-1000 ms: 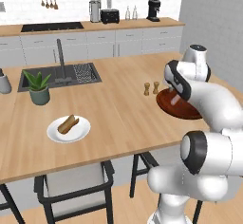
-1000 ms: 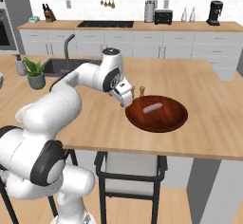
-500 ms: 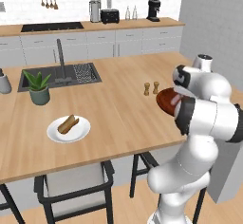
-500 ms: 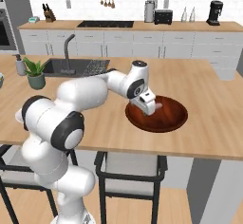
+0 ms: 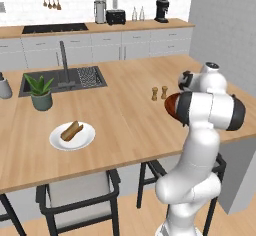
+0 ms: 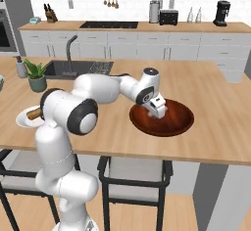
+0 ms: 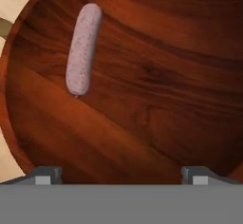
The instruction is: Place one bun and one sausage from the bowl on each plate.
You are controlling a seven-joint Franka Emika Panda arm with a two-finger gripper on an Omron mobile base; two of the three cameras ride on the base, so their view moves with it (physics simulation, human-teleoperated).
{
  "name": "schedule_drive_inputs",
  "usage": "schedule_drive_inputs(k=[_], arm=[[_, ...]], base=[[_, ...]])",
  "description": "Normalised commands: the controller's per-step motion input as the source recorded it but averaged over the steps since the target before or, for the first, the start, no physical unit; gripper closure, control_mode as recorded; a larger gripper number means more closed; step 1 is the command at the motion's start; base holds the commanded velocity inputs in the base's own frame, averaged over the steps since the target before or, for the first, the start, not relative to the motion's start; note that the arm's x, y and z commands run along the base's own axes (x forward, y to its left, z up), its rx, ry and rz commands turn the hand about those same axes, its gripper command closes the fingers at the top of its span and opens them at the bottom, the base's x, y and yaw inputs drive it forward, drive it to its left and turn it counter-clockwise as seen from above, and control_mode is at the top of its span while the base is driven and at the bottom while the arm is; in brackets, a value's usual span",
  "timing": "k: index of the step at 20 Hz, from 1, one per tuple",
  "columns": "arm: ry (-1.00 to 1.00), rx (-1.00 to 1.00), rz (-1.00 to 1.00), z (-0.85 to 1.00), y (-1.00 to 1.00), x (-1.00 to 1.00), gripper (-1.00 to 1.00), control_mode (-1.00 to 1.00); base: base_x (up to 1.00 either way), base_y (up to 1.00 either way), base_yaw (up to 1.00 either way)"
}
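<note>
Jaws spread wide, empty, gripper (image 6: 159, 112) low over the bowl (image 6: 179, 125) on the tabletop (image 6: 215, 103). Sausage (image 7: 83, 47) lies off-centre inside; best to shift over it and close across its short width.

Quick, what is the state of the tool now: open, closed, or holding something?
Tool: open and empty, over the bowl, with the sausage lying ahead of it, not between the fingers.

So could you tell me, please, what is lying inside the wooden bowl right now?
In the hand view, one pale pink sausage lies in the bowl, apart from the open tool. The bowl's near part is covered by the gripper at the view's bottom edge, so anything there is hidden.
</note>
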Motion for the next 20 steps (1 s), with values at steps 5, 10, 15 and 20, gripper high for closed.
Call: schedule_drive_inputs(k=[5, 10, 15, 20], arm=[[0.02, 0.07, 0.00, -0.30, 0.00, 0.81, -1.00, -1.00], [0.01, 0.03, 0.00, -0.42, -0.07, 0.43, -1.00, -1.00], [0.00, 0.00, 0.00, -0.37, -0.20, 0.10, -1.00, -1.00], [0.00, 0.00, -0.01, -0.10, 0.00, 0.48, -1.00, -1.00]], base=[[0.00, 0.00, 0.00], [0.00, 0.00, 0.00], [0.00, 0.00, 0.00], [0.00, 0.00, 0.00]])
